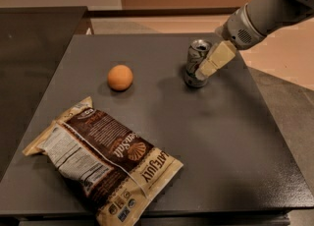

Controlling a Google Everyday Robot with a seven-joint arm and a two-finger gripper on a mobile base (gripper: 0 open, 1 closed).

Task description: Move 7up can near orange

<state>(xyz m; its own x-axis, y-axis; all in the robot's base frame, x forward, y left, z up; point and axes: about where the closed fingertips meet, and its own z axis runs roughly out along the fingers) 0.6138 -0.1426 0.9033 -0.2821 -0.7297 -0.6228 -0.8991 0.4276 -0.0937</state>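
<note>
The 7up can (193, 62), silver with green markings and a pull-tab top, stands upright at the back right of the dark grey table (216, 136). The orange (120, 77) lies on the table well to the can's left, apart from it. My gripper (210, 64) comes in from the upper right on a grey arm (265, 14). Its cream-coloured tip overlaps the can's right side, low against the can. I cannot tell whether it holds the can.
A large brown-and-cream snack bag (105, 161) lies flat at the table's front left. A dark counter (34, 38) adjoins the table on the left. The floor drops off past the table's right edge (274, 122).
</note>
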